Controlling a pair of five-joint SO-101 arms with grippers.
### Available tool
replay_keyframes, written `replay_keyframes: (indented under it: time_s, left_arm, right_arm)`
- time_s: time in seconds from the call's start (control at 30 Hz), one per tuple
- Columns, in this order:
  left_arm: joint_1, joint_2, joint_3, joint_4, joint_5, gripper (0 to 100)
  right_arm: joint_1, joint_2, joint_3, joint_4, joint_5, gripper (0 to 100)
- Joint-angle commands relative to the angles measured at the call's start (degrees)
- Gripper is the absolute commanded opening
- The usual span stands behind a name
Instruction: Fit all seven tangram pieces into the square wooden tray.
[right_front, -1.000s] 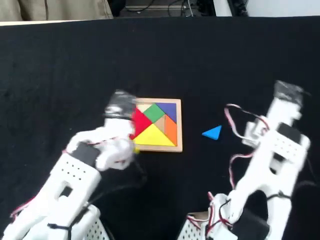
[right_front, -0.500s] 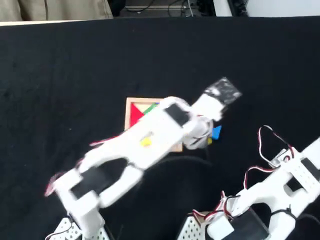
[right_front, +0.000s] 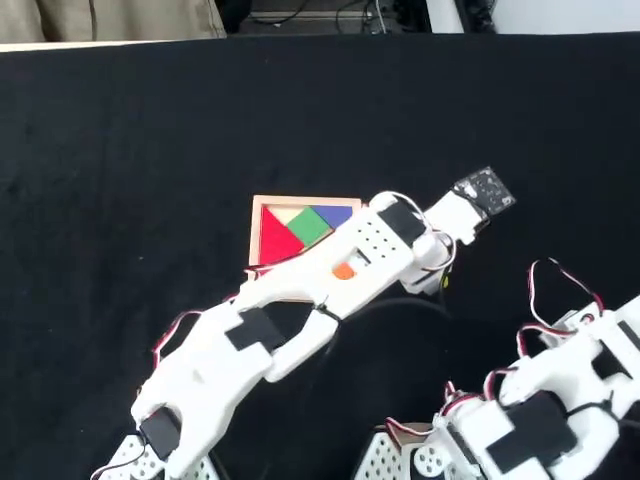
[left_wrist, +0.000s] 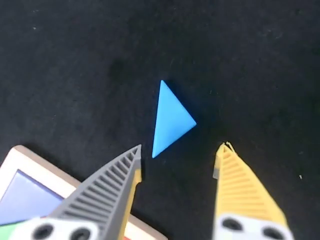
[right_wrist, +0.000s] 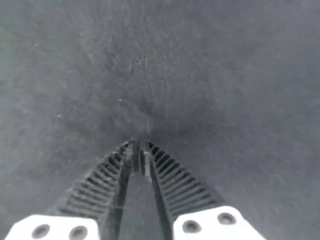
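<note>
**Blue triangle left to place**

Low in the lower right of the high view, the right arm (right_front: 560, 400) rests near its base. Its right pincer (right_wrist: 139, 150) is clenched on nothing over the bare table (right_wrist: 225, 75). The left pincer (left_wrist: 181, 147) is spread wide and empty, tips either side of the blue triangle (left_wrist: 171, 120) lying on the table. Farther off, mid-frame, the wooden tray (right_front: 300, 202) holds a red, a green, a purple and a cream piece. The left arm (right_front: 350, 265) hides much of the rest. Probably only the triangle remains.

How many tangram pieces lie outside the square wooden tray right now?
1: the blue triangle piece on the black cloth, just ahead of the open left gripper. The left arm could hide others.
</note>
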Motion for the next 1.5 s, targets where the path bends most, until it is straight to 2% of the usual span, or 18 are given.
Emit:
replay_keyframes:
  time_s: [0.0, 0.5, 0.77, 1.0, 1.13, 1.27, 1.4, 1.47]
  left_arm:
    - [0.6, 1.0, -5.1, -0.1, -1.8, 25]
    - [0.9, 14.4, -19.2, 0.4, -2.7, 25]
    - [0.7, 20.0, -29.0, 6.9, -2.8, 24]
    - [0.9, 24.4, -37.4, 12.0, -2.8, 11]
    - [1.2, 25.8, -41.6, 16.4, -2.5, 11]
    - [1.2, 25.3, -48.7, 25.1, -3.0, 11]
    - [1.2, 25.7, -60.5, 36.5, -10.2, 11]
    - [0.5, 25.9, -64.5, 37.7, -12.8, 11]
  right_arm:
    - [-1.4, 0.6, -3.6, -0.7, -0.4, 1.2]
    - [-3.0, 0.6, -4.1, 0.8, -0.3, 1.2]
    - [-3.0, 0.6, -4.0, 0.8, -0.2, 1.2]
    - [-3.0, 0.6, -4.0, 0.8, -0.2, 1.2]
    - [-3.0, 0.6, -4.0, 0.8, -0.2, 1.2]
    - [-3.0, 0.6, -4.0, 0.8, -0.2, 1.2]
    - [-3.0, 0.6, -4.0, 0.8, -0.2, 1.2]
    - [-3.0, 0.6, -4.0, 0.8, -0.2, 1.2]
